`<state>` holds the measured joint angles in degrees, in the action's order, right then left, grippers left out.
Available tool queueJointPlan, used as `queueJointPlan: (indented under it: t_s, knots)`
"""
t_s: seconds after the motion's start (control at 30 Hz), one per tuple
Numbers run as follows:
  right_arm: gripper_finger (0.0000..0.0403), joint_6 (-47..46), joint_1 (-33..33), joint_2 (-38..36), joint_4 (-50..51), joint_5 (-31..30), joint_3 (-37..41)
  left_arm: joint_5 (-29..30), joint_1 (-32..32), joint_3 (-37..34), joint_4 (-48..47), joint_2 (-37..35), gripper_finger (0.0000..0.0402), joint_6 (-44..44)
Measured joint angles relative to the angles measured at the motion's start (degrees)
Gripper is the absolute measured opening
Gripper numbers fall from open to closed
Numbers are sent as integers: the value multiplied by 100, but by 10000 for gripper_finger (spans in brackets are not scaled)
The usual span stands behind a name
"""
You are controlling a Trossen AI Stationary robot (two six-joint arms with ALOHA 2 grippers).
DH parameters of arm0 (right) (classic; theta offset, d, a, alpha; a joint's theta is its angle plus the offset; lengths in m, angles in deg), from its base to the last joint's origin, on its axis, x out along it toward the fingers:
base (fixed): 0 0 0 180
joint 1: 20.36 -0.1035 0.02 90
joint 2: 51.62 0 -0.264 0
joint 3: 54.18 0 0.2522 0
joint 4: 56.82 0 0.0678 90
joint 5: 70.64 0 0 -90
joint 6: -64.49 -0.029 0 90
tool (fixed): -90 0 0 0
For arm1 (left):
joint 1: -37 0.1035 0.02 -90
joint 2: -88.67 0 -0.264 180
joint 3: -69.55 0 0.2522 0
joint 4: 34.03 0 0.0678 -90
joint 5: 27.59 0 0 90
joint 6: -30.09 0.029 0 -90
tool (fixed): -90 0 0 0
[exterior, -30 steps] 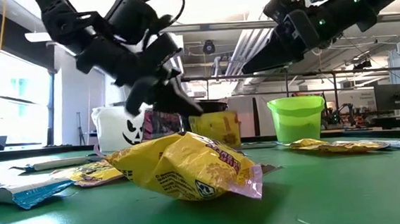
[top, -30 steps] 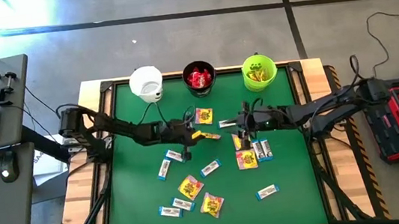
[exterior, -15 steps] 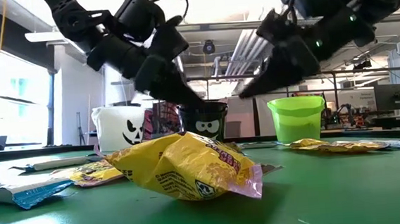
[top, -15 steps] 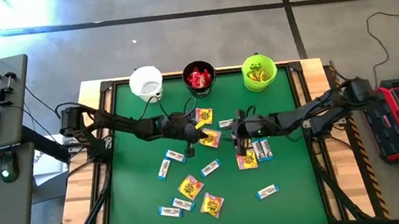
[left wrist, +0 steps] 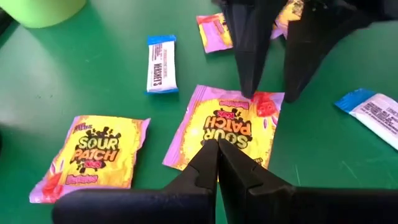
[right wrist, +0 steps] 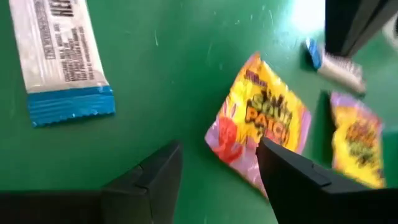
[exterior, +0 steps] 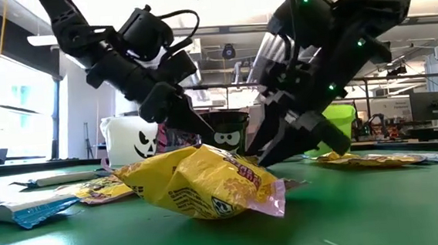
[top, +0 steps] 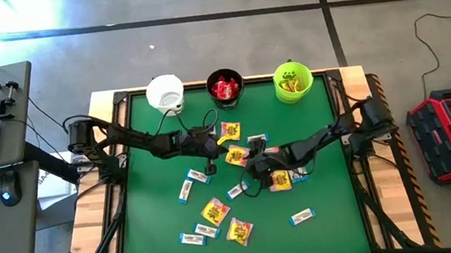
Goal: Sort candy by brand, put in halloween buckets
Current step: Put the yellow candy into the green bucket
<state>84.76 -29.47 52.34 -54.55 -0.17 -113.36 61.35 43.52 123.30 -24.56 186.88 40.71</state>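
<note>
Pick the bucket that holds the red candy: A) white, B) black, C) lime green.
B: in the high view the red candy sits inside the black bucket, between the white bucket and the lime green bucket.

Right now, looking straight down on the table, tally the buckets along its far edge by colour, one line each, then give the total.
white bucket: 1
black bucket: 1
lime green bucket: 1
Total: 3
</note>
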Motion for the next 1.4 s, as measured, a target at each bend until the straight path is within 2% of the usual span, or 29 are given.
queueJointPlan:
  t_s: [0.13,0.27,0.37,0.47,0.53,0.6,0.73,0.9,1.0,1.3,1.37,1.4]
  knots:
    - [193,223,-46,182,-1,-425,-198,6,-2,-282,498,0,1,-213]
    - [166,333,52,204,11,-425,-262,9,-2,-487,908,0,1,-371]
    - [130,273,155,204,23,-394,-263,18,-2,-512,991,0,1,-451]
    - [76,216,224,204,22,-373,-263,80,-36,-512,1004,0,1,-451]
    - [29,123,276,202,22,-186,-263,186,-61,-512,1057,0,1,-428]
    - [10,41,326,191,25,14,-263,301,-63,-512,1102,0,1,-373]
    - [3,-387,428,-1,101,69,-263,325,-61,-513,1285,0,1,-160]
    - [1,-782,473,-625,265,-3,-261,323,38,-668,2193,-3,0,-291]
    - [0,-757,509,-1129,581,-398,-256,326,90,-827,2687,-7,0,-308]
    - [0,-805,1055,-2674,1634,-1404,-250,467,65,-931,3101,-7,0,-612]
    - [0,-907,1209,-2942,1733,-1374,-250,582,48,-931,3118,-7,0,-688]
    - [0,-944,1283,-3030,1792,-1132,-250,590,48,-931,3116,-7,0,-726]
